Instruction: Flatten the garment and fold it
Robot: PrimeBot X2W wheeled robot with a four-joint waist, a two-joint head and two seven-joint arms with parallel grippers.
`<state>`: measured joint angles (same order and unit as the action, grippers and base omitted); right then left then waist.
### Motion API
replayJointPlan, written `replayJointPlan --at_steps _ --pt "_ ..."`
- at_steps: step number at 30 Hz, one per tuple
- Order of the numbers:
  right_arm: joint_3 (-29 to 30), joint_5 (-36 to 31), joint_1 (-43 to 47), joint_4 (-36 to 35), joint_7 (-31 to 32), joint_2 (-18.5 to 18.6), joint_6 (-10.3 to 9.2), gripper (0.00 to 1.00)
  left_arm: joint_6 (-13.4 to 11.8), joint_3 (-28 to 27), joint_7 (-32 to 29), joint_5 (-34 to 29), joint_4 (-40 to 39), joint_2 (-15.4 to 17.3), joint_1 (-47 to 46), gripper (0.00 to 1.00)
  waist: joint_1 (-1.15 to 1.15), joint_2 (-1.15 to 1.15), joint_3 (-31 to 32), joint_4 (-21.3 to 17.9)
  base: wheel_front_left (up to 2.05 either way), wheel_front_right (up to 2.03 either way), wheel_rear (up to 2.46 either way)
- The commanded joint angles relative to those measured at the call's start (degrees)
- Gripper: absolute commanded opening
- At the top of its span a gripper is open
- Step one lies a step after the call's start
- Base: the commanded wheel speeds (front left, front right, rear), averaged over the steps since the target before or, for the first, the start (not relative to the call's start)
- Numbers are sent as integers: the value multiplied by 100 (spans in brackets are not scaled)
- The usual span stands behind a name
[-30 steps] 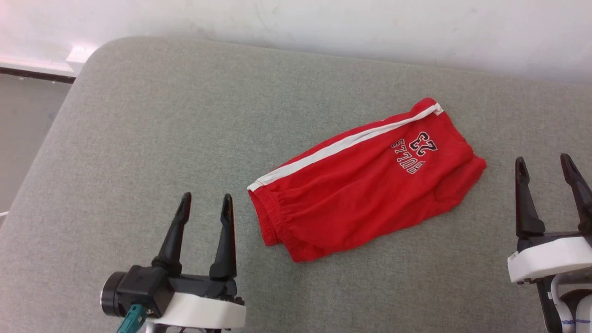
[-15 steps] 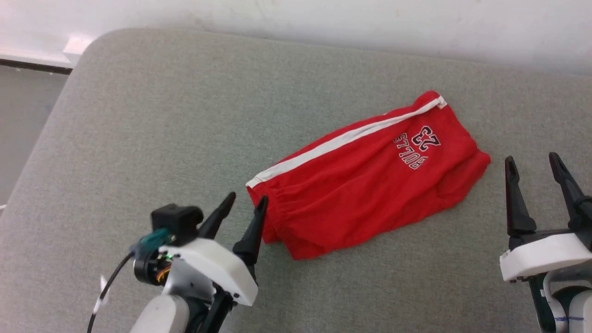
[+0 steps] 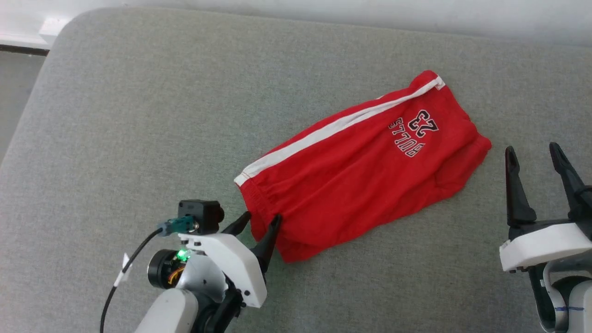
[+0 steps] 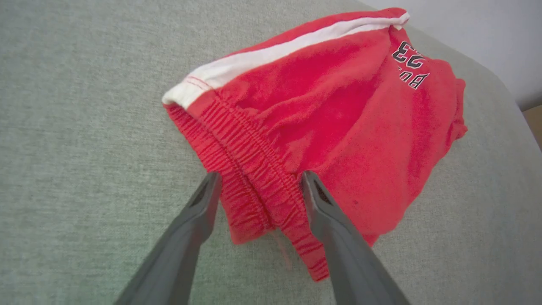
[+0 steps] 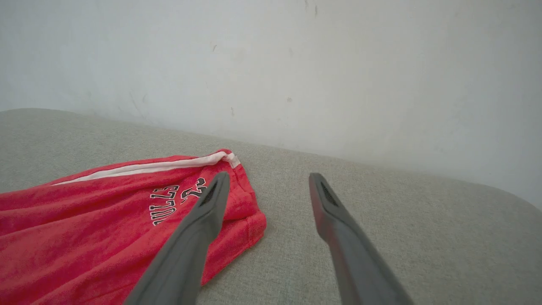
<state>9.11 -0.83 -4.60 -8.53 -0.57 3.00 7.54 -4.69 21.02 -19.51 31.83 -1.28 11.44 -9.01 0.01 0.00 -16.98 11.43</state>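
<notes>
At the lower middle of the head frame, the left end effector (image 3: 262,217) stands open with its two fingers astride the waistband (image 3: 252,199) of the shorts (image 3: 365,171). One finger is at the band's outer edge by the bench (image 3: 138,115), the other over the red cloth. Nothing is pinched yet.

The shorts lie slantwise across the middle and right of the frame, waistband at the lower left, leg hems at the upper right. The white stripe (image 3: 323,134) runs along the upper edge and the "BULLS 23" print (image 3: 414,132) faces up. They look doubled over and rumpled, so I'd say the flattening has barely begun and this is the first grasp.

Next, I reckon, the fingers must settle and close on the gathered band. The left wrist view shows two ridges of elastic between them, so it matters whether one layer or both get caught.

Over at the right edge, the right end effector (image 3: 532,149) hangs open and holds nothing, near the leg hems but clear of the cloth. It would need to reach in to help spread them.

Nothing else sits on the bench. A pale wall (image 5: 271,63) runs close behind, limiting room on that side.
</notes>
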Motion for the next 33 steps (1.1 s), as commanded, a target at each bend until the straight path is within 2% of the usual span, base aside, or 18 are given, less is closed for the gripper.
replayJointPlan --at_steps 1,9,12,14,15,16,26,30,33 --pt "-1 34 -85 5 -4 -12 -5 100 -63 13 -56 6 82 -12 -119 100 -1 0 -47 -12 0 0 0" --pt "-27 27 -189 4 41 -12 -5 100 -268 -7 -387 198 472 -166 -201 100 -1 0 -194 -13 0 0 0" --pt "-49 12 -234 13 53 -12 -5 100 -249 -13 -471 314 644 -227 -264 100 -1 0 -258 -20 0 0 0" --pt "-56 7 -255 15 61 -12 -5 100 -144 36 -490 363 736 -242 -317 100 -1 0 -290 -25 0 0 0" --pt "-58 3 -263 17 67 -12 -5 100 -80 63 -511 402 779 -251 -338 34 -1 0 -303 -30 0 0 0" --pt "-63 -1 -269 19 73 -13 -5 100 -15 92 -539 439 822 -254 -357 0 -1 0 -313 -35 0 0 0" --pt "-243 -216 -496 -20 374 -13 -5 100 218 28 -275 608 841 -249 -330 0 -1 0 -225 -43 0 0 0" --pt "-394 -220 -822 -13 983 -3 -5 100 236 40 -204 603 750 -238 -287 0 -1 0 -213 -24 0 0 0" --pt "-471 -131 -1189 71 1663 188 -5 100 246 67 -179 598 677 -250 -295 0 -1 0 -267 5 0 0 0"
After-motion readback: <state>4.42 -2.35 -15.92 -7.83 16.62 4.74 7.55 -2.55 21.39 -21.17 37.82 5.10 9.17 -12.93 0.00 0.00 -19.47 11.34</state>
